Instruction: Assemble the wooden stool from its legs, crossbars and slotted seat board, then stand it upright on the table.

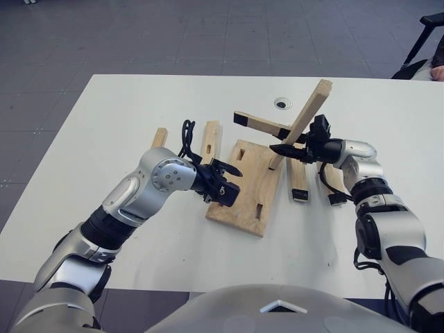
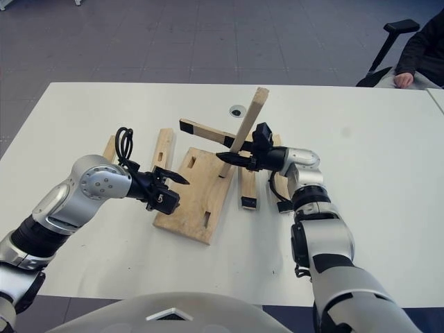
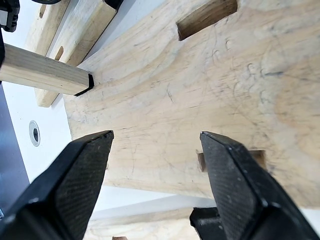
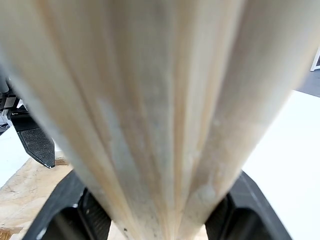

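Right gripper pinches 1 tilted leg, lower end on the seat board; its joint with 1 black-tipped bar over the board is unclear. Left gripper hangs spread over the board's left edge. 2 loose sticks lie left of the board, 1 right stick lies on the other side, and another is half hidden by the right arm.

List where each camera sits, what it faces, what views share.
Left eye view: on the head, facing forward and down at the table; both arms, left gripper, right gripper show.
Right eye view: beside it, same scene.
Left wrist view: on the left wrist, facing the seat board between open fingers.
Right wrist view: on the right wrist, against the gripped leg.
Shared: both eyes see the seat board too.
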`<control>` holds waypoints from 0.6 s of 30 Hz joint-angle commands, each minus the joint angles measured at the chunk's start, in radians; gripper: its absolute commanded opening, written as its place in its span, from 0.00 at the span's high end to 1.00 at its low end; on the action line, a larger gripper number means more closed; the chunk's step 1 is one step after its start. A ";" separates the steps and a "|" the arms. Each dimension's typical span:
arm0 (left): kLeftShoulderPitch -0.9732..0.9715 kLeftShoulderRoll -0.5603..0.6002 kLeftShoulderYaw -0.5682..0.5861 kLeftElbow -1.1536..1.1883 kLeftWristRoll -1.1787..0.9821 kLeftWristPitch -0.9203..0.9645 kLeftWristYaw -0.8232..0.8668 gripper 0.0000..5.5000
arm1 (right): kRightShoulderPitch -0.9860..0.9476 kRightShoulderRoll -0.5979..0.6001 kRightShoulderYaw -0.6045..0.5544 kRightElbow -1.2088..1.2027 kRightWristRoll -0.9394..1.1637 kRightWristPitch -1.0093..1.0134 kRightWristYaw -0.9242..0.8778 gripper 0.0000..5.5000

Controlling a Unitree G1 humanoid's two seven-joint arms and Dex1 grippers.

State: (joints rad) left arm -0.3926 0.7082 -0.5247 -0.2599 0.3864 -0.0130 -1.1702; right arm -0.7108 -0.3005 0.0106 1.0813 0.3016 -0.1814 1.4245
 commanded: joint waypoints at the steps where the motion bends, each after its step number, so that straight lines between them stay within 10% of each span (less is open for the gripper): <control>1: -0.007 -0.009 0.007 -0.010 0.003 0.010 0.009 0.41 | 0.077 -0.025 0.045 0.049 -0.090 0.005 0.010 0.62; 7: -0.001 -0.014 0.008 -0.008 0.010 0.017 0.017 0.41 | 0.049 -0.026 0.043 0.045 -0.094 -0.082 -0.014 0.62; 18: 0.031 -0.015 0.008 -0.027 0.026 0.038 0.035 0.41 | -0.048 -0.063 -0.017 0.037 -0.103 -0.130 -0.027 0.25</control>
State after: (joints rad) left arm -0.3788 0.6919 -0.5218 -0.2737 0.3996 0.0150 -1.1511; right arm -0.7172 -0.3342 0.0081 1.1392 0.2080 -0.3015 1.3847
